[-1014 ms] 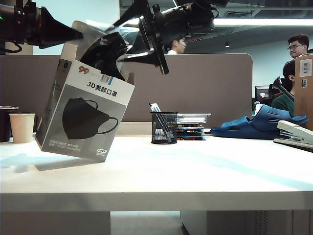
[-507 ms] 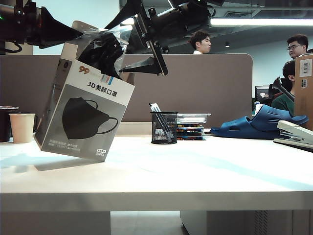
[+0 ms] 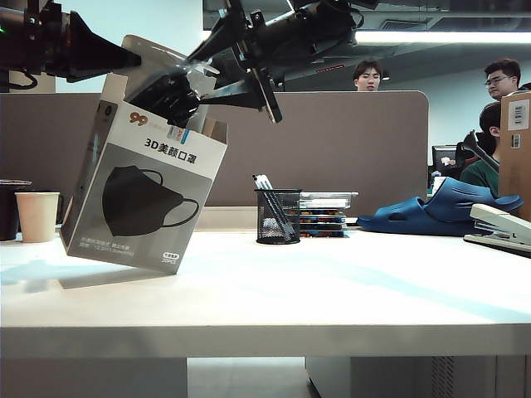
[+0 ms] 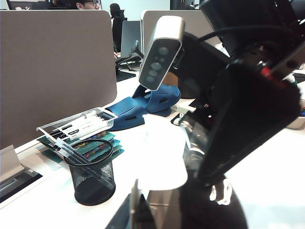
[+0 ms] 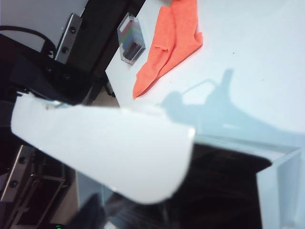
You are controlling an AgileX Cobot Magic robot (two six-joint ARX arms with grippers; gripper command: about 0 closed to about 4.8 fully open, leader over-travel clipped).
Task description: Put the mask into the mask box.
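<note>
Exterior view, right claw point(image 3: 217, 73) angled down at mask box point(image 3: 141, 195) top.

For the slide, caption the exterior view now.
Right gripper pushes the wrapped mask into the tilted mask box; left gripper steadies its top.

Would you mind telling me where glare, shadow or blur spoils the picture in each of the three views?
Exterior view: the ceiling light strip glares, the arms read as dark silhouettes, and the mask box casts a soft shadow on the table. Left wrist view: the white top flap is blown out and blurred. Right wrist view: the flap is soft, the box's inside near black.
</note>
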